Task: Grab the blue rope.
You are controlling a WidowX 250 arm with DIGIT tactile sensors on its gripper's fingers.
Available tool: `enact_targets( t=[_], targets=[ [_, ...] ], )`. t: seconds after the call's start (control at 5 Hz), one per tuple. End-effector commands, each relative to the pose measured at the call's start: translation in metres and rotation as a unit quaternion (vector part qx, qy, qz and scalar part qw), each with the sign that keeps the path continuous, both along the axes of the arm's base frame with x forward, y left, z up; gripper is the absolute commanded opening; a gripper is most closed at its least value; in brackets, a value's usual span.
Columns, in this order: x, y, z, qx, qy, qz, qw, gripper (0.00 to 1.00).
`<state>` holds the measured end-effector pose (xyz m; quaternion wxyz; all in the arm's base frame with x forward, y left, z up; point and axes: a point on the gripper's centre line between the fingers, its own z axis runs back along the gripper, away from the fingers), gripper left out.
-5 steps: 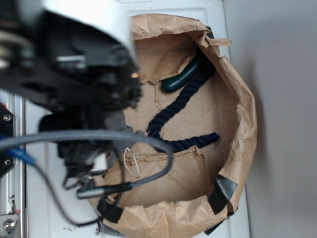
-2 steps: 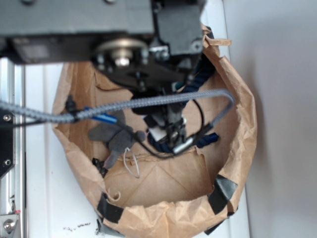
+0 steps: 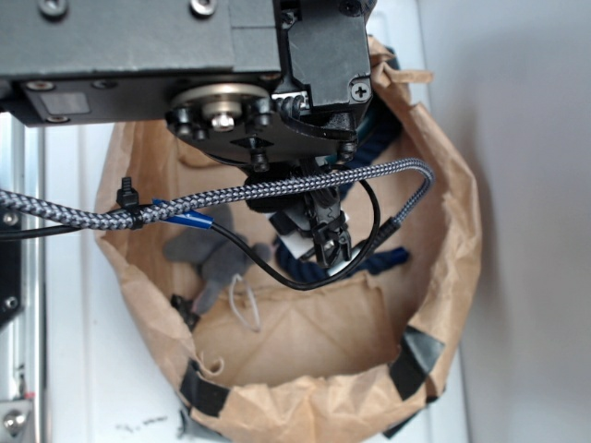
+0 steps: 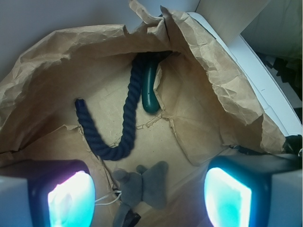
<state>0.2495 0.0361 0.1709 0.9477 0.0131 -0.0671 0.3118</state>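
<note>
Inside the crumpled paper bag (image 4: 203,61), we see the blue rope (image 4: 124,124) lying loose on the brown floor.
Our pincer (image 4: 149,194) hangs spread wide above it, grasping nothing; the rope curves beside a green sausage-shaped object (image 4: 150,90), with a grey plush toy (image 4: 147,187) near its bend.

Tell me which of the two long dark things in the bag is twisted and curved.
The blue rope, a twisted navy strand bent in a U. The dark green object beside its upper stretch is smooth, shorter and nearly straight.
</note>
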Motion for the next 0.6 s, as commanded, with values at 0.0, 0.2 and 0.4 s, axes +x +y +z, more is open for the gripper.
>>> enact_targets(
  t=[0.0,0.2,0.4],
  targets=[
    [0.001,0.002,-0.008,-0.003,-0.025,0.003,1.000,1.00],
    [0.006,-0.001,-0.029,-0.019,-0.033,-0.003,0.999,1.00],
    [0.001,-0.005,-0.044,-0.022,-0.052,0.002,0.998,1.00]
  ],
)
